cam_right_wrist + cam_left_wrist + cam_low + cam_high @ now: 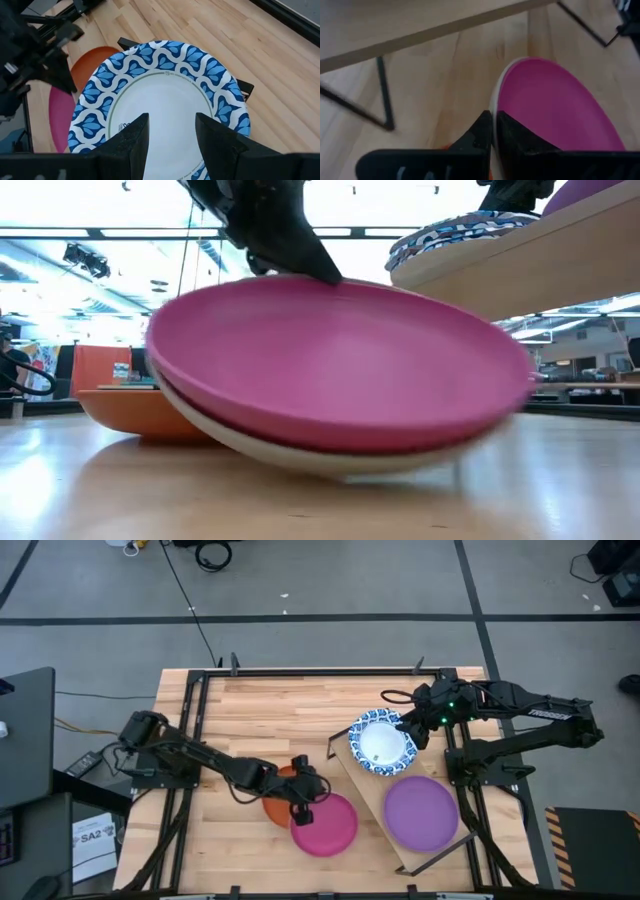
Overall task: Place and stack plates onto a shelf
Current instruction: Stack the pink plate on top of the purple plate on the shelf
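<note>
While the left gripper (303, 802) clamps the pink plate's (327, 827) rim, tilting it over the orange-red plate (272, 806) on the tabletop (250, 710), right gripper (418, 730) hovers, fingers apart, above the blue-and-white plates (380, 744) on the shelf (372, 790), beside the purple plate (422, 811).

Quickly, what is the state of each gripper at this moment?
Left gripper: shut on the rim of the round pink plate.
Right gripper: open above the blue-and-white patterned plate, holding nothing.
</note>
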